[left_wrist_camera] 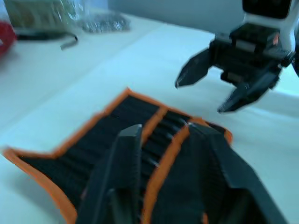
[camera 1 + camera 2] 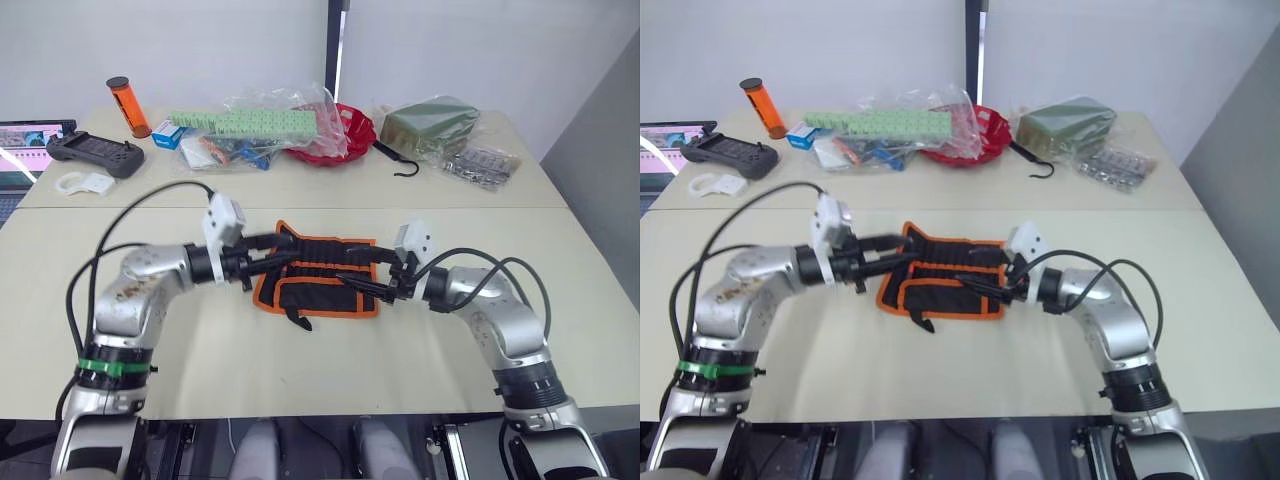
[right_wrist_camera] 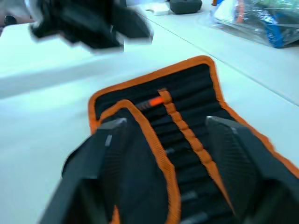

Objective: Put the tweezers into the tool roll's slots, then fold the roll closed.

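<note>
Both tools, the left tool (image 2: 283,258) and right tool (image 2: 368,285), hang released over the tool roll (image 2: 318,279) on the counter (image 2: 300,360), where pinching the orange edge squarely should fold it cleanly.

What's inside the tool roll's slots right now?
The tool roll lies open on the table. Slim dark shapes, likely tweezers, sit in some slots, but I cannot count them: both open grippers, left and right, cover part of it.
</note>
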Robot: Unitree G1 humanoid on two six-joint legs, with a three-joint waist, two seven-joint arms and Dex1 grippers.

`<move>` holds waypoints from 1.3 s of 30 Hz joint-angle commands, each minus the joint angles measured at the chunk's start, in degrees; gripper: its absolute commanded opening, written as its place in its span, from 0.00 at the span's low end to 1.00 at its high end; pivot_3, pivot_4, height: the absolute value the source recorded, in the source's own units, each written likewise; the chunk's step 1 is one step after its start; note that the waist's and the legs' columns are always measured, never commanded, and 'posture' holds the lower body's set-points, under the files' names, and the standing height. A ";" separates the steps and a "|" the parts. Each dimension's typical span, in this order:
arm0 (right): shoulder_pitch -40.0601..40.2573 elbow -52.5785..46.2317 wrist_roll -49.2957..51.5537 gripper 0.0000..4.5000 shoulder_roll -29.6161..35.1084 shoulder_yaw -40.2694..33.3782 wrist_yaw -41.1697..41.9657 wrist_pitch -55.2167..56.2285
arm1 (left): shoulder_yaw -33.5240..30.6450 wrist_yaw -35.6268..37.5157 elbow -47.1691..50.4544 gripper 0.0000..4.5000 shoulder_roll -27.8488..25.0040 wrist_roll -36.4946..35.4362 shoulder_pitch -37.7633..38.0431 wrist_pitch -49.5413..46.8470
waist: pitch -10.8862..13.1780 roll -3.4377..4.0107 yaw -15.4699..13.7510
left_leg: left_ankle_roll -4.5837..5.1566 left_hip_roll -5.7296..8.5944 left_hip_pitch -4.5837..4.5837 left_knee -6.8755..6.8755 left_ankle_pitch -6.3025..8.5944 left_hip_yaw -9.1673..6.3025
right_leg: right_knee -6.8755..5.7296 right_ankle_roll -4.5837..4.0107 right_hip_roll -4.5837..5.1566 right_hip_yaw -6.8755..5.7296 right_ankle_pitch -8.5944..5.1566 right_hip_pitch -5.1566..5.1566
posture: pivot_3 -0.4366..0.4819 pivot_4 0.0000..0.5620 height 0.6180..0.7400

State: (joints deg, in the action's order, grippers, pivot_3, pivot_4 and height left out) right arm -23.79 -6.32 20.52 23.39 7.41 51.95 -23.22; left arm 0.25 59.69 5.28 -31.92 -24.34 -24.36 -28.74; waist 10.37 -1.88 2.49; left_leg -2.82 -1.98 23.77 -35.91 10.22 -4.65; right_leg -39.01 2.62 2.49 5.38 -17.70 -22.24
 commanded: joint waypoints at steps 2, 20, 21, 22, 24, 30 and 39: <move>1.40 -0.79 -3.25 0.22 -2.09 3.38 -3.41 1.22 | 3.10 -2.71 3.37 0.00 1.02 3.14 2.69 3.65 | 0.00 0.00 -0.29 | -0.01 0.01 0.01 -0.02 0.00 0.01 | 0.02 0.00 0.01 0.01 0.00 0.00 | 0.48 0.27 1.00; 3.19 11.09 -12.95 0.01 -6.88 5.94 -12.29 7.10 | 11.02 -9.47 -12.19 0.00 5.57 16.05 2.73 14.21 | -0.03 0.02 -0.21 | -0.01 0.00 -0.05 -0.01 0.00 0.04 | 0.05 0.00 0.00 0.01 0.00 0.04 | 0.48 0.27 1.00; 3.45 11.33 -13.23 0.01 -6.62 5.91 -12.57 7.26 | 10.93 -9.58 -12.65 0.00 5.29 16.33 3.24 14.34 | -0.03 0.02 -0.22 | -0.01 0.00 -0.13 -0.01 0.00 0.05 | 0.05 0.00 0.00 0.01 0.00 0.12 | 0.48 0.27 1.00; 3.77 11.52 -13.45 0.01 -6.35 5.82 -12.83 7.45 | 10.66 -9.87 -13.06 0.00 5.06 16.46 3.65 14.38 | -0.04 0.02 -0.22 | -0.01 0.01 -0.21 -0.01 0.00 0.05 | 0.05 0.00 0.00 0.02 0.00 0.18 | 0.48 0.27 1.00; 4.47 11.84 -13.42 0.01 -6.22 5.06 -13.53 7.70 | 9.73 -10.75 -14.16 0.00 4.71 16.37 4.31 14.24 | -0.07 0.02 -0.21 | -0.01 0.00 -0.37 -0.01 -0.01 0.06 | 0.05 0.01 0.00 0.03 0.00 0.31 | 0.48 0.27 1.00; 6.58 11.80 -13.90 0.01 -5.04 4.29 -14.40 9.22 | 6.73 -11.98 -13.78 0.00 4.82 13.79 6.40 11.91 | -0.19 0.03 -0.08 | -0.01 -0.02 -1.05 0.09 0.01 0.07 | 0.27 0.19 0.00 0.02 -0.14 1.08 | 0.48 0.27 1.00; 7.16 11.46 -12.77 0.01 -4.09 3.21 -13.98 9.23 | -0.55 -13.03 -7.16 0.00 5.78 4.33 7.82 4.60 | -0.27 0.09 0.09 | -0.01 -0.04 -1.05 0.12 0.01 0.06 | 0.27 0.18 -0.01 0.02 -0.13 1.07 | 0.48 0.27 1.00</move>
State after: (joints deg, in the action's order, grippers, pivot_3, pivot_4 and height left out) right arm -17.51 4.17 7.98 18.11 12.49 38.60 -12.17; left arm 3.53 48.72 -3.10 -25.42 -18.49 -16.75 -22.20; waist 10.09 -1.79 2.58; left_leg -2.83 -2.02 22.73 -35.79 10.23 -4.59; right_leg -38.74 2.81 2.48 5.40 -17.83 -21.17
